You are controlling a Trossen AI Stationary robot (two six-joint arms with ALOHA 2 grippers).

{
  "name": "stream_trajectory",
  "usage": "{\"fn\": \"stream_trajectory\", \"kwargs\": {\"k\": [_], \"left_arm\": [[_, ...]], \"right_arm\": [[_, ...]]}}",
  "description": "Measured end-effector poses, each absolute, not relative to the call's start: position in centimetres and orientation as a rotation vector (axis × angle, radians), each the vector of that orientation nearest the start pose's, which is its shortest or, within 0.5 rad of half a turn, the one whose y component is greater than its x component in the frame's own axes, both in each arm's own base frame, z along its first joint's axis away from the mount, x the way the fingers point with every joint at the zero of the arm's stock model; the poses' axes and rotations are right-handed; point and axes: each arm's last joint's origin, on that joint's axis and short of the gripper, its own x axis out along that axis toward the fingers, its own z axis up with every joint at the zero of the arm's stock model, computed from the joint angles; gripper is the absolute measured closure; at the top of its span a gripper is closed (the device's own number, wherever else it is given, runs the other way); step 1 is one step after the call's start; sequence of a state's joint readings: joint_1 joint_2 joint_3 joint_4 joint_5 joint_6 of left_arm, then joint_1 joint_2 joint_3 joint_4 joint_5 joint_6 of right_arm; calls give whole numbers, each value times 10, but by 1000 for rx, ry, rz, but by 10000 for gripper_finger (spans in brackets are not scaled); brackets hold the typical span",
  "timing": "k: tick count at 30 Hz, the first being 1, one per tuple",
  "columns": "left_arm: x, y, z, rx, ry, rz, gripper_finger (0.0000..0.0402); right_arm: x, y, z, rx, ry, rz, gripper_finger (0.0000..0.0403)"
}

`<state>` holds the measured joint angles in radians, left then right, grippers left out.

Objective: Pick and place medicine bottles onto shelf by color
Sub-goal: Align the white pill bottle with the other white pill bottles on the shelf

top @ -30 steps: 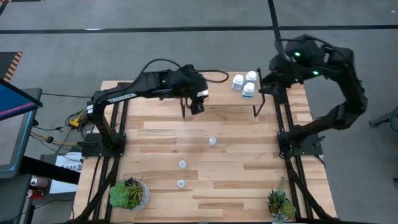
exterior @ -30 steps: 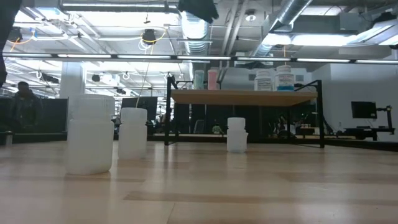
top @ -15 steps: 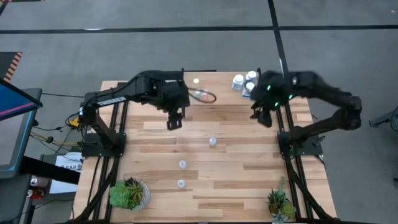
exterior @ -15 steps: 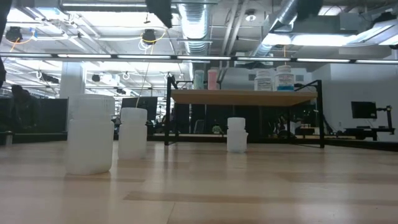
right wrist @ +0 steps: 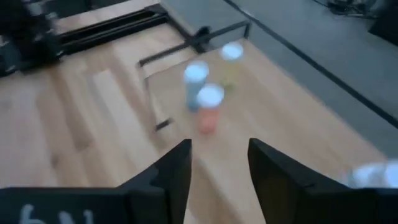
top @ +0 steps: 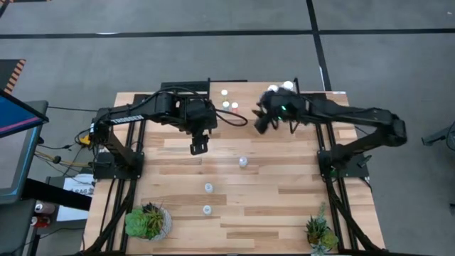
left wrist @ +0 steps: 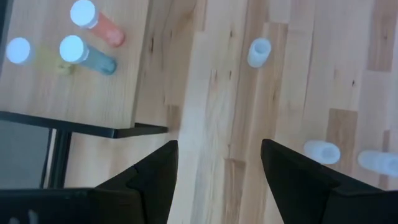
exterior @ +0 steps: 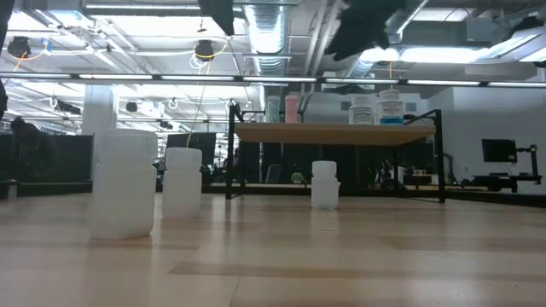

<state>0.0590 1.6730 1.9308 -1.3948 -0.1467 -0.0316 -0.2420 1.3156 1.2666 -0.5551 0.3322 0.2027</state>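
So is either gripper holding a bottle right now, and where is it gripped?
Nothing is held. The left gripper and the right gripper are both open and empty.

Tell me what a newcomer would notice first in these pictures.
Two dark arms reach over the low shelf at the table's far edge: the left gripper hangs open in front of it, the right gripper open above it. Three white bottles stand loose in a row on the table, and white-capped orange and blue bottles cluster on the shelf.

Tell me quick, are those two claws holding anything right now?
Left tool: open, empty, above the table.
Right tool: open, empty, over the shelf.
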Motion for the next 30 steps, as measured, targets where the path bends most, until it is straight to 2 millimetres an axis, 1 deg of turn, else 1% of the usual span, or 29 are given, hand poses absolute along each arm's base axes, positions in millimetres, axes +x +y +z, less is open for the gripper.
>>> {"fn": "stream_trajectory", "kwargs": {"k": [2, 5, 8, 11, 14, 17, 21, 23, 27, 30], "left_arm": [[309, 23, 399, 30, 1131, 196, 184], [309, 23, 399, 31, 1131, 195, 185], [309, 22, 399, 38, 1132, 190, 185], [309, 23, 400, 55, 1132, 180, 185], [309, 23, 400, 55, 1132, 179, 184], [309, 23, 400, 55, 1132, 179, 185], [309, 23, 400, 55, 1131, 180, 184], [309, 23, 400, 54, 1131, 179, 184], [309, 23, 400, 54, 1130, 180, 184], [309, 23, 400, 54, 1128, 180, 184]], "right_arm": [[278, -92, 357, 168, 600, -671, 241], [294, -117, 355, 184, 702, -732, 259], [306, -138, 353, 200, 837, -777, 275], [315, -156, 346, 200, 991, -797, 288], [326, -169, 338, 173, 1102, -784, 296], [332, -178, 336, 146, 1176, -765, 302], [337, -184, 330, 115, 1267, -734, 305], [337, -188, 328, 84, 1318, -728, 305], [334, -195, 322, 13, 1387, -799, 306], [331, -197, 322, 6, 1412, -804, 306]]}}
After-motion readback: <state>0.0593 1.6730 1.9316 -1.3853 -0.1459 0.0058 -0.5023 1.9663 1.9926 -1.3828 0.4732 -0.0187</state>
